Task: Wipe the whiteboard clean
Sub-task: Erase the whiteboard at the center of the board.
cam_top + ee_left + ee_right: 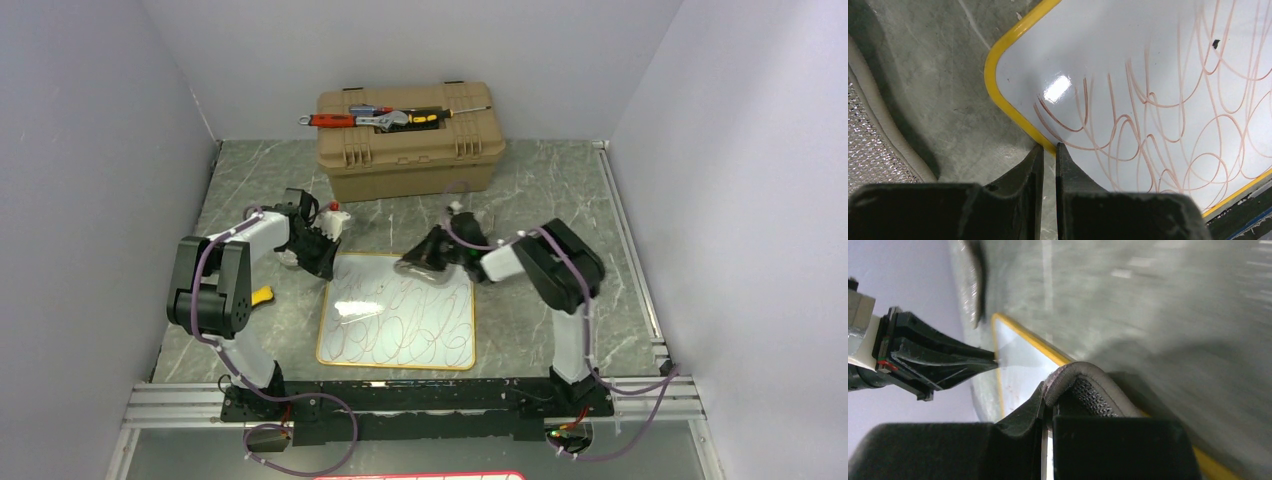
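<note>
**Whiteboard gripped at its left rim, cloth held at its far edge**

The left claw is seen with its fingers almost together, the yellow rim of the whiteboard caught in the narrow slit between them, near the far-left corner. The whiteboard is laid flat on the grey table, between the two arms, and is covered with reddish loops. The right claw is clamped on the grey cloth, which is seen over the far rim.

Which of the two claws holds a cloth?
The right claw, pinching a grey cloth at the whiteboard; the left claw grips only the board's yellow rim.
</note>
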### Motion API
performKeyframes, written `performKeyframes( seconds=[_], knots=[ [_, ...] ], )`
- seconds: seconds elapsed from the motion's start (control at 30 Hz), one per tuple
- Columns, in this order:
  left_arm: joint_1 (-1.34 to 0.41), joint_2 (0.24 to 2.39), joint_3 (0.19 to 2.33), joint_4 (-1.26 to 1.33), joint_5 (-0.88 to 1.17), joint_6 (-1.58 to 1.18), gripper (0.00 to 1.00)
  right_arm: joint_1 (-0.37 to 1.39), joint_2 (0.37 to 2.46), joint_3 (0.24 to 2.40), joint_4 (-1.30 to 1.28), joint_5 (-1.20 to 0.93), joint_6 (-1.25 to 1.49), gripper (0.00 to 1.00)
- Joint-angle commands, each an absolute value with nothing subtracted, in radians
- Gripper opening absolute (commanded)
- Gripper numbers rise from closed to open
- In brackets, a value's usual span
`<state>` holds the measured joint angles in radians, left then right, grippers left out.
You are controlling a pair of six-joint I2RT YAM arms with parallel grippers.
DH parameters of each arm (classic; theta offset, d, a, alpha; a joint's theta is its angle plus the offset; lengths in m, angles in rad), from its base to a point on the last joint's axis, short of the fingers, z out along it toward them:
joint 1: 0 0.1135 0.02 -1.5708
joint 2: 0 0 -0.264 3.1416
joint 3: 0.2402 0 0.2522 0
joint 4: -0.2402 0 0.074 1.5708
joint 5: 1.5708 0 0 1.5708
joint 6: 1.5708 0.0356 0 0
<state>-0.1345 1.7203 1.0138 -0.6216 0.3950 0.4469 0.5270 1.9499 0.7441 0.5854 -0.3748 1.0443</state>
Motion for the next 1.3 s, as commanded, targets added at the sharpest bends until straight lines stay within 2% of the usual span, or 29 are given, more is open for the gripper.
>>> performKeyframes(
  seconds=[0.0,0.13,0.37,0.5,0.6,0.7,0.83,0.93,1.0,1.17,1.27],
  knots=[
    [-0.166,1.796,0.989,-0.621,0.352,0.476,0.08,0.680,2.215,0.847,0.322,-0.423,1.042,0.00],
    [-0.166,1.793,0.988,-0.622,0.347,0.479,0.08,0.648,2.141,0.780,0.312,-0.427,1.031,0.00],
    [-0.163,1.783,0.972,-0.614,0.343,0.487,0.08,0.430,1.787,0.385,0.173,-0.338,0.899,0.00],
    [-0.163,1.786,0.970,-0.612,0.356,0.480,0.08,0.503,1.747,0.347,0.125,-0.276,0.931,0.00],
    [-0.165,1.786,0.973,-0.611,0.374,0.470,0.08,0.656,1.918,0.421,0.247,-0.325,1.019,0.00],
    [-0.170,1.786,0.974,-0.613,0.378,0.467,0.08,0.758,2.084,0.584,0.354,-0.404,1.061,0.00],
    [-0.173,1.783,0.975,-0.617,0.378,0.466,0.08,0.839,2.216,0.942,0.228,-0.420,0.998,0.00],
    [-0.173,1.779,0.981,-0.619,0.375,0.462,0.08,0.827,2.253,1.018,0.150,-0.424,0.980,0.00],
    [-0.173,1.775,0.978,-0.619,0.373,0.463,0.08,0.788,2.197,0.913,0.149,-0.394,0.979,0.00],
    [-0.172,1.766,0.961,-0.609,0.377,0.470,0.08,0.565,1.894,0.424,0.223,-0.303,0.999,0.00],
    [-0.172,1.763,0.957,-0.607,0.391,0.470,0.08,0.529,1.789,0.308,0.185,-0.229,0.979,0.00]
  ],
)
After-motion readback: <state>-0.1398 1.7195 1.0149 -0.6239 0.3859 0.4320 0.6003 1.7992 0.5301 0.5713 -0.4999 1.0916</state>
